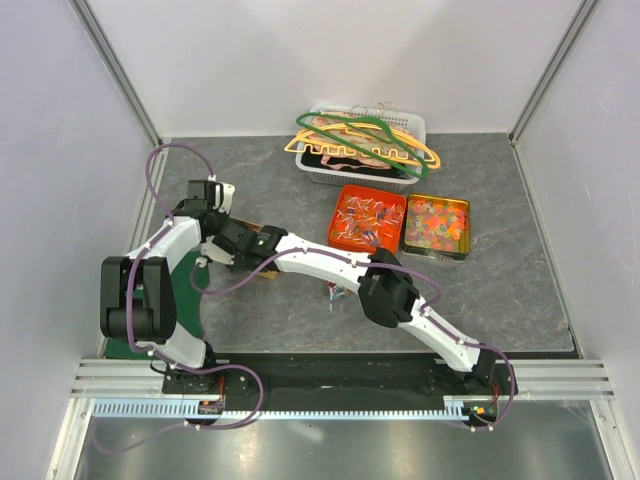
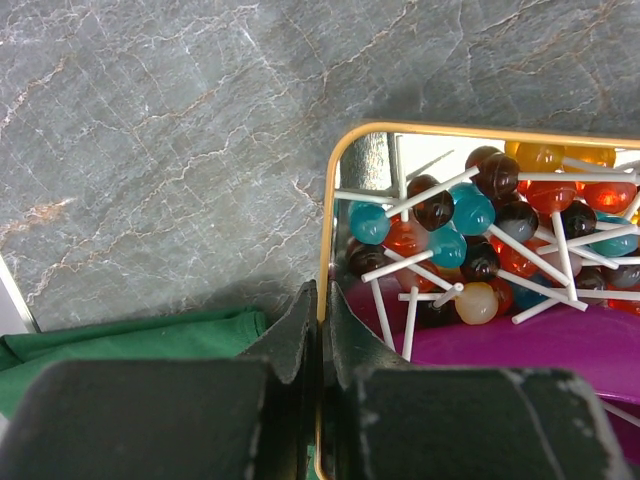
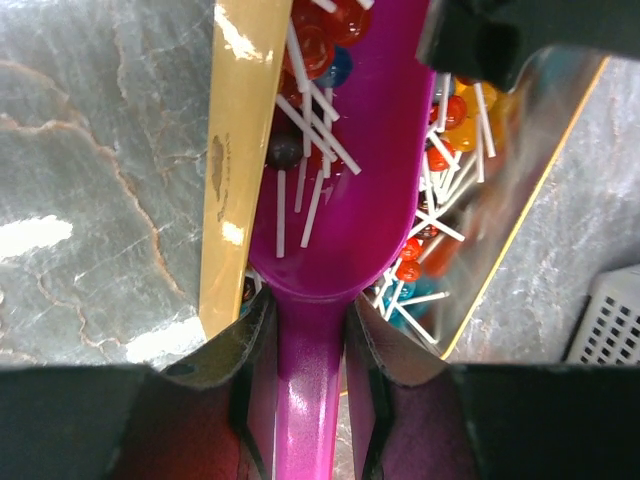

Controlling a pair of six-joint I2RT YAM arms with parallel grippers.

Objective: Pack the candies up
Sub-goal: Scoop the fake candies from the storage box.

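Candies (image 2: 470, 210), round glossy lollipops in red, teal, brown and amber on white sticks, lie heaped in a shallow gold-rimmed metal tin (image 2: 450, 129) on the grey marbled tabletop (image 2: 150, 150). Several of them rest in the bowl of a magenta plastic scoop (image 3: 370, 180) that reaches into the tin. The right pincer (image 3: 307, 320) is clamped on the scoop's handle, while the left pincer (image 2: 321, 310) has its jaws together on the tin's thin rim, beside a folded green cloth (image 2: 130, 335).
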